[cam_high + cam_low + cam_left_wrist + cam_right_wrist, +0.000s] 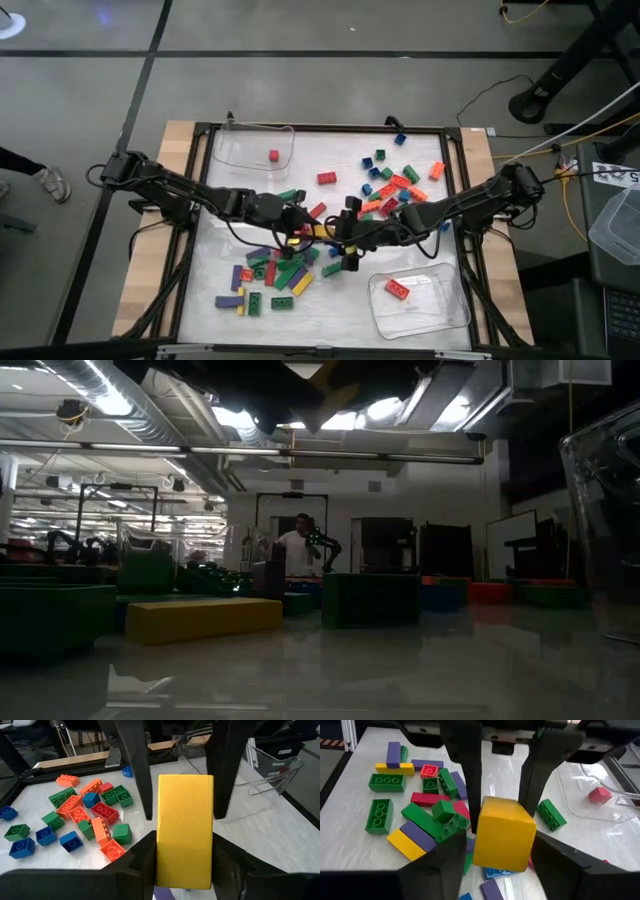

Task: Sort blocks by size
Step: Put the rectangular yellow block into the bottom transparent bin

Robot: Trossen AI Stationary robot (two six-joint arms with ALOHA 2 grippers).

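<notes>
meeting point: the left gripper (pixel 300 222) and the right gripper (pixel 345 232) come together over the middle of the surface (pixel 400 240), probably to pass one block across.
left jaws: clamped on a long yellow block (pixel 185 830), which stands lengthwise between them.
right jaws: set either side of a yellow block (pixel 504 834), its end face toward the wrist camera; judged the same piece as the left's; closed on it or not, cannot tell.
why held so: a long piece likely belongs in the near tray (pixel 440 312), on the right arm's side, where a red brick (pixel 397 289) lies.
far tray (pixel 230 150): holds one small red cube (pixel 273 156).
blocks (pixel 285 280): loose in two heaps, smooth-sided, studded on top, mixed short and long.
</notes>
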